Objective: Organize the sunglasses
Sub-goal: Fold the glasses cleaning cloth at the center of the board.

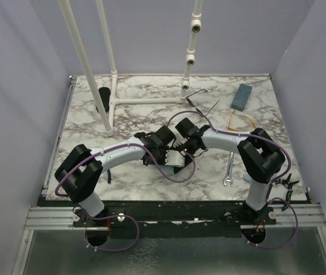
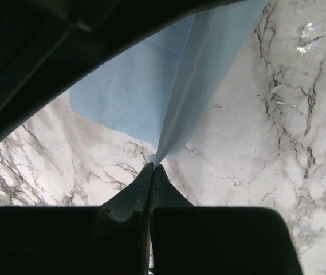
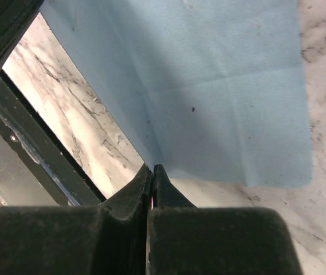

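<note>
A thin dark wire-framed pair of sunglasses lies open at the back middle of the marble table. To its right lies a yellow-orange pair. Both arms reach inward and meet at the table's middle, well in front of the glasses. The left gripper is shut on a corner of a light blue cloth, which rises from the tips in a fold. The right gripper is shut on an edge of the same blue cloth. From above, the arms hide most of the cloth.
A blue-grey oblong case rests at the back right. A black case stands by the white pipe frame at the back left. A wrench lies near the right arm's base, and pliers lie at the right edge.
</note>
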You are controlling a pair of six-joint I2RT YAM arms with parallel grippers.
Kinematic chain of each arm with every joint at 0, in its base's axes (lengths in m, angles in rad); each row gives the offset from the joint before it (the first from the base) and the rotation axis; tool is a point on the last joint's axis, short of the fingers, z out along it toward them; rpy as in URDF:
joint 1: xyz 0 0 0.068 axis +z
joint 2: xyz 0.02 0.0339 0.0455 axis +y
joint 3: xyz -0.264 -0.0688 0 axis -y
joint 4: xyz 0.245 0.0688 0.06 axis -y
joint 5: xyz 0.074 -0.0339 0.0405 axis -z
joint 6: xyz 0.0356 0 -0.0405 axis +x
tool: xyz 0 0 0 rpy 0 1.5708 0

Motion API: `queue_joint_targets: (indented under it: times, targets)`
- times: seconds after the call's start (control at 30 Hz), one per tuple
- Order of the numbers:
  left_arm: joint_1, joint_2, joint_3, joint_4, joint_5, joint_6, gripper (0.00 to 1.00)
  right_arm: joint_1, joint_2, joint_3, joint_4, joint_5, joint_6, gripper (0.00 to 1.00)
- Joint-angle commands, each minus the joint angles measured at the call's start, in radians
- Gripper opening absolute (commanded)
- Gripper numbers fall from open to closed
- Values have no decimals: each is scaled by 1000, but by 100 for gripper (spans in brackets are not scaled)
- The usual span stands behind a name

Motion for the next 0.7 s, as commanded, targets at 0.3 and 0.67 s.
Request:
queue_joint_targets:
  times: [0.3,0.67]
  targets:
    - [1,60,38,82,-110,10,0,-32,46,80,-26,93,6,1]
    - [0,107,56,108,-134,20,0,-43,52,101,-43,165,3,0]
